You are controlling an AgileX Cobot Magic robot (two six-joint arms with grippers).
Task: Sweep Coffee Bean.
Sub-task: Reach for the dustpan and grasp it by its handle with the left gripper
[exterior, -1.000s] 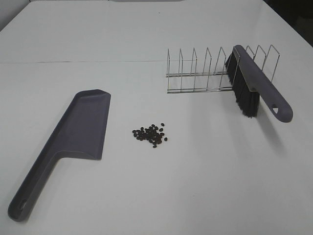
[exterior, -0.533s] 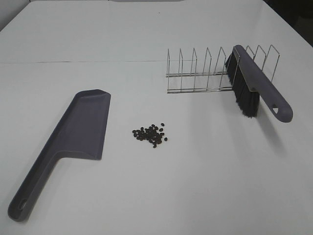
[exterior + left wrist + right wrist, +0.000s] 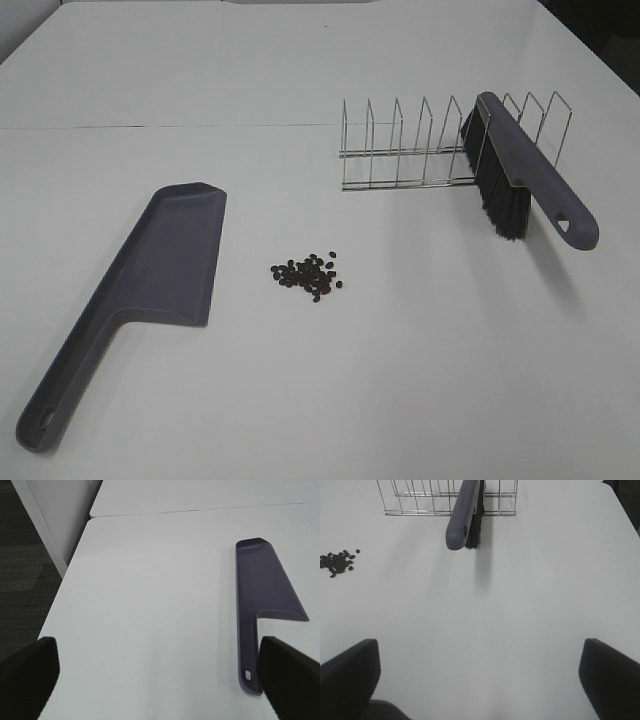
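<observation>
Surface: a white flat table (image 3: 420,380), with a thin seam running across its far half.

Task item: the small dark brown oval coffee beans (image 3: 308,275) lie in one loose cluster on the table, slightly left of centre and in the near half. They touch no tool. The right wrist view shows the same cluster (image 3: 337,562), well apart from that arm.

Left of the cluster lies a grey-purple flat plastic dustpan (image 3: 165,260). Its blade is near the beans but clear of them, and its long handle runs toward the near left corner, ending in a hanging hole.

At far right stands a thin silver wire rack (image 3: 400,150) with upright dividers. A grey-purple plastic hand brush (image 3: 525,165) rests tilted in the right part of the rack, its black bristles (image 3: 500,200) hanging down and its handle end pointing near right. Whether the bristle tips touch the table cannot be confirmed from these views.

Left gripper (image 3: 160,680): the dark fingers (image 3: 30,672) stand wide apart with bare table and the end of the dustpan handle showing between them, and it holds nothing. The dustpan handle (image 3: 250,675) lies just beside one finger.

Right gripper (image 3: 480,680): the fingers (image 3: 610,675) are likewise spread wide and it holds nothing. It sits well short of the brush (image 3: 465,515) and the rack (image 3: 420,500).
</observation>
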